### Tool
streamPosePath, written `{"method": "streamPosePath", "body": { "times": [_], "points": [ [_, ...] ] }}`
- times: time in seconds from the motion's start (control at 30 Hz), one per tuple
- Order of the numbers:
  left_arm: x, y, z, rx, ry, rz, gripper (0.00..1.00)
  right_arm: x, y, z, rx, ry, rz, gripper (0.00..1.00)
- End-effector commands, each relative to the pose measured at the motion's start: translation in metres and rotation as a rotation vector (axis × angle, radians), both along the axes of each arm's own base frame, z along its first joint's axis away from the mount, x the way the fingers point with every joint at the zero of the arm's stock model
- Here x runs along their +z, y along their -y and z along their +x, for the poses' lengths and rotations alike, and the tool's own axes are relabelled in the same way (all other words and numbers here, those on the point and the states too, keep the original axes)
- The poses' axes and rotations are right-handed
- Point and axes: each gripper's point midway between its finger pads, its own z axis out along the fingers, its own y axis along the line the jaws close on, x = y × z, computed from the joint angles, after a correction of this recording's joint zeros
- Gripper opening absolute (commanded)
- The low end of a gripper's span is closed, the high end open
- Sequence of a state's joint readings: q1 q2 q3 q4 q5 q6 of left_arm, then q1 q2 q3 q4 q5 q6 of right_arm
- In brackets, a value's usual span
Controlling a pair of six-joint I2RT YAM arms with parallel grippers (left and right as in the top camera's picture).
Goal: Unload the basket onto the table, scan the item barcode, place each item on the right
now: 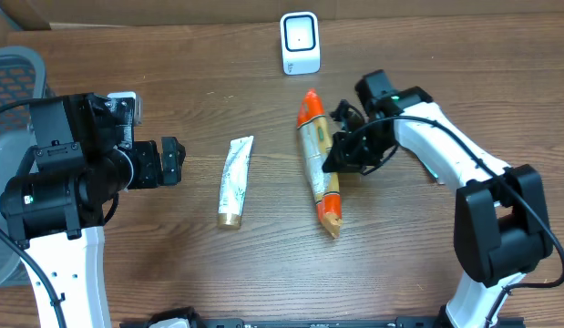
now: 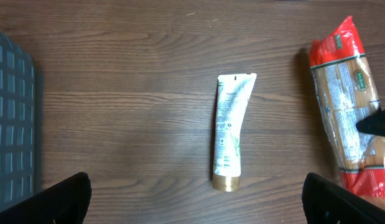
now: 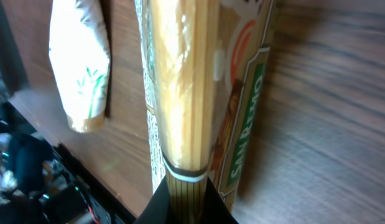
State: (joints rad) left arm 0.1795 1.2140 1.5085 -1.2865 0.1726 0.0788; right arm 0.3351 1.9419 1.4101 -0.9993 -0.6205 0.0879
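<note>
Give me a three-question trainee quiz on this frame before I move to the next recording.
1. True or false: the right gripper is shut on the spaghetti packet.
2. Which lies nearest the barcode scanner? A) the white tube B) the spaghetti packet C) the left gripper
3. Fill in: the left gripper's jaws stand ___.

Key: 1 true; 2 B; 3 open.
</note>
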Motion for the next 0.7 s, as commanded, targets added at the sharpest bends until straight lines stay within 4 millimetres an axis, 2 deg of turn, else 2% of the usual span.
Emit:
{"method": "streamPosePath", "body": {
  "times": [0.0, 0.17, 0.23, 0.3, 0.43, 0.53, 0.67],
  "points": [
    [0.006, 0.000, 0.003, -0.011, 0.019, 0.000, 1.00, 0.006, 0.002, -0.009, -0.008, -0.015, 0.093, 0.04],
    [0.006, 0.000, 0.003, -0.011, 0.019, 0.000, 1.00, -0.033, 0.026, -0.008, -0.063, -0.056, 0.032, 0.04],
    [0.006, 0.000, 0.003, -0.011, 0.019, 0.000, 1.00, -0.046, 0.046, -0.002, -0.101, -0.053, -0.049, 0.09],
    [0.006, 0.000, 0.003, -0.010, 0.019, 0.001, 1.00, -0.053, 0.066, 0.005, -0.131, -0.034, -0.124, 0.20],
    [0.006, 0.000, 0.003, -0.011, 0.019, 0.000, 1.00, -0.065, 0.104, 0.013, -0.186, -0.014, -0.272, 0.32],
    [0.006, 0.000, 0.003, -0.011, 0.019, 0.000, 1.00, -0.064, 0.107, 0.013, -0.182, -0.014, -0.271, 0.41],
    [0.006, 0.000, 0.003, -0.011, 0.019, 0.000, 1.00, -0.058, 0.090, 0.007, -0.086, 0.009, -0.176, 0.52]
  ]
}}
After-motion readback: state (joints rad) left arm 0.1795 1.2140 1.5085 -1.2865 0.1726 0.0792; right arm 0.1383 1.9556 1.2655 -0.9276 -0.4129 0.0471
